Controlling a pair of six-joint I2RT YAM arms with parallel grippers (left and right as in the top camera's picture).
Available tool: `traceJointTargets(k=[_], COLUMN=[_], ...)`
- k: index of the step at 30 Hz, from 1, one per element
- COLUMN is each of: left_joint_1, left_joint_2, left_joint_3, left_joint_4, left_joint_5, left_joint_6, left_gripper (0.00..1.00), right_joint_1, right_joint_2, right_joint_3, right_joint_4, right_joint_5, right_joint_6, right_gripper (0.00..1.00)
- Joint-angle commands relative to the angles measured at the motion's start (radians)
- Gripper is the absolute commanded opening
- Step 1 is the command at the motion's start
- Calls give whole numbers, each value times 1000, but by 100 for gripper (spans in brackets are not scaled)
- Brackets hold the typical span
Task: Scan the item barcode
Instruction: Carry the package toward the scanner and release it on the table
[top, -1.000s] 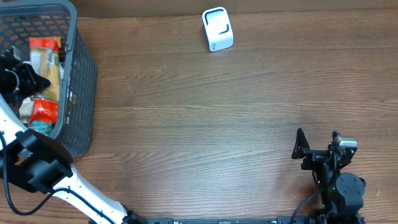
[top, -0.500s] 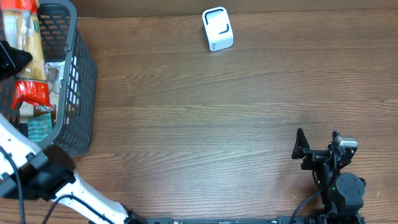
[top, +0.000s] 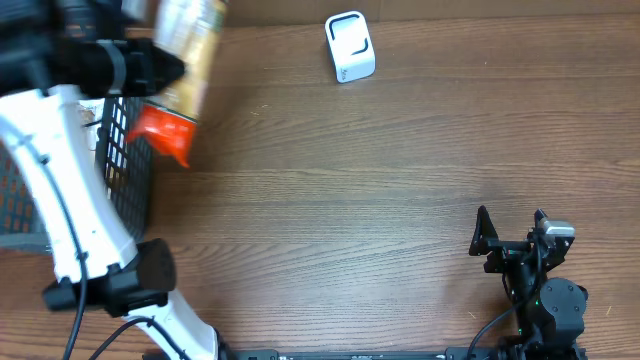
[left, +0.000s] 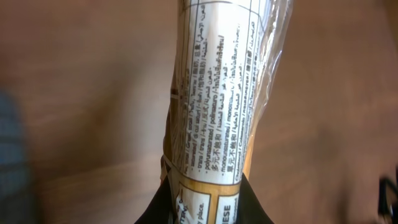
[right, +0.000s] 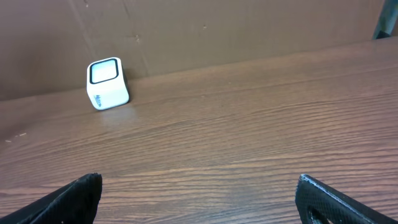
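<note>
The item is a long snack packet (top: 187, 60) with a beige printed wrapper and an orange-red end. It hangs in the air over the basket's right wall, at the upper left of the overhead view. My left gripper (top: 150, 66) is shut on it. In the left wrist view the packet (left: 217, 93) fills the middle, small print facing the camera, pinched between both black fingers (left: 255, 208); no barcode shows. The white scanner (top: 349, 46) stands at the table's far edge, also visible as a scanner (right: 107, 82) in the right wrist view. My right gripper (top: 512, 232) rests open at the lower right.
A dark mesh basket (top: 130, 185) sits at the left edge, mostly hidden under my white left arm (top: 70, 200). A brown wall (right: 249, 25) rises behind the wooden table (top: 380, 190).
My left arm has lifted the packet out of the basket, up and to the right. The right arm has stayed still.
</note>
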Motion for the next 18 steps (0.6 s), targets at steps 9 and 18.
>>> traceJointTargets(k=[9, 18], left_joint_1=[-395, -547], left_joint_2=[13, 14], left_joint_3=[-551, -951], left_joint_4=[296, 644], left_joint_5=[46, 28], left_joint_6=[340, 471], left_gripper=[4, 5], right_joint_1=[-4, -4], right_joint_2=[-9, -9], right_joint_3=[11, 11], right_joint_4=[-24, -24], right_joint_5=[12, 12], right_joint_6=[3, 3], right_gripper=[100, 100])
